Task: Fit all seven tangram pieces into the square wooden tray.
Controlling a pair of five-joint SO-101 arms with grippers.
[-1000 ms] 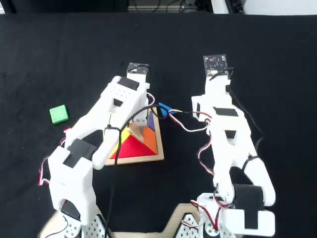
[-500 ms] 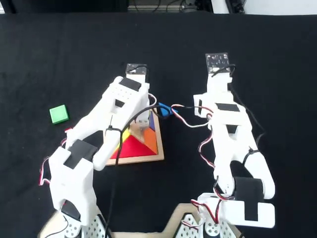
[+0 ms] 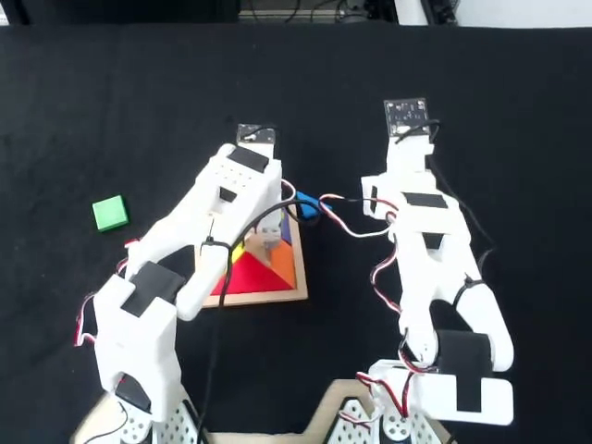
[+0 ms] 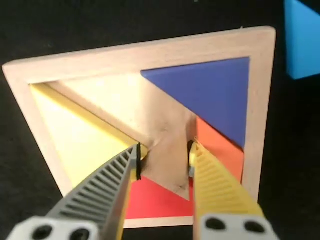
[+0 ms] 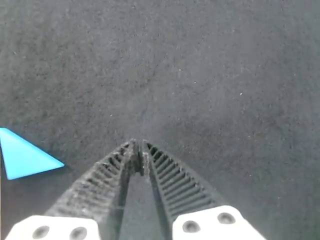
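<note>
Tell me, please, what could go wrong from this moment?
The left gripper is open over the tray, fingertips beside the yellow triangle and the orange piece; it could push them askew.
The light blue triangle lies by the tray's rim; an arm passing could knock it away.

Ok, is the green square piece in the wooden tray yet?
No, the green square piece lies on the black table, well apart from the wooden tray.
</note>
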